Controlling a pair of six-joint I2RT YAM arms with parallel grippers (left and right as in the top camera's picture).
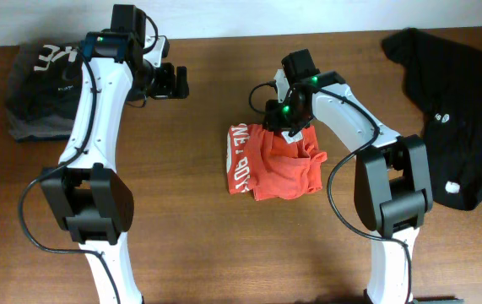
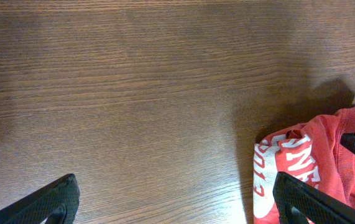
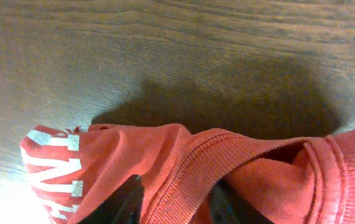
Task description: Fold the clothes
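A red shirt (image 1: 276, 165) with white lettering lies bunched at the table's middle. My right gripper (image 1: 286, 128) is at its far edge, closing on a ribbed hem of the red shirt (image 3: 227, 163), with the fingers (image 3: 178, 202) on either side of the fold. My left gripper (image 1: 176, 81) is open and empty, hovering over bare wood left of the shirt; its fingers (image 2: 177, 202) frame the table, with the shirt's lettered corner (image 2: 295, 163) at the right.
A dark folded garment (image 1: 42, 89) lies at the far left. A black garment (image 1: 453, 110) lies spread at the far right. The wooden table (image 1: 198, 211) shows bare around the shirt.
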